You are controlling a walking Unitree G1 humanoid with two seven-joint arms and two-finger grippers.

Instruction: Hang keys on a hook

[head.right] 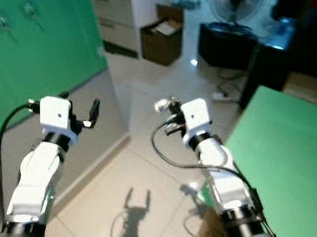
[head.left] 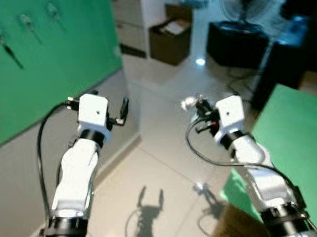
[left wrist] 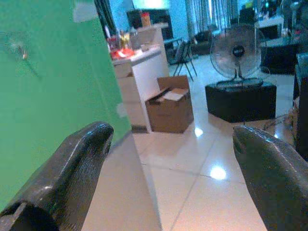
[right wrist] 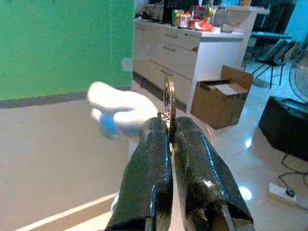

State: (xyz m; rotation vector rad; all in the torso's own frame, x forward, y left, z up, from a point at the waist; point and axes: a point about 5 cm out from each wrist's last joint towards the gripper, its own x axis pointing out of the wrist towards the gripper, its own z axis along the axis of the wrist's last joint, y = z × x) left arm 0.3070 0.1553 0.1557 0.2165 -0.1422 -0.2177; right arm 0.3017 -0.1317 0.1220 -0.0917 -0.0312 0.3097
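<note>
My right gripper [right wrist: 169,132] is shut on a metal key ring [right wrist: 169,102] that carries a white fob [right wrist: 120,113] with a blue spot. From the head, that gripper [head.left: 201,110] is raised mid-air with the white fob [head.left: 189,102] at its tip. Several hooks [head.left: 28,22] stick out of the green wall panel [head.left: 58,55] up on the left, well away from the keys. My left gripper [head.left: 113,112] is held up near that panel, open and empty, its two fingers [left wrist: 67,178] wide apart.
A green-topped table [head.left: 299,139] stands close on the right. Farther off are a white cabinet [right wrist: 183,53], an open cardboard box [head.left: 170,34], a floor fan [left wrist: 236,50] on a black stand, and cables on the tiled floor [head.left: 163,168].
</note>
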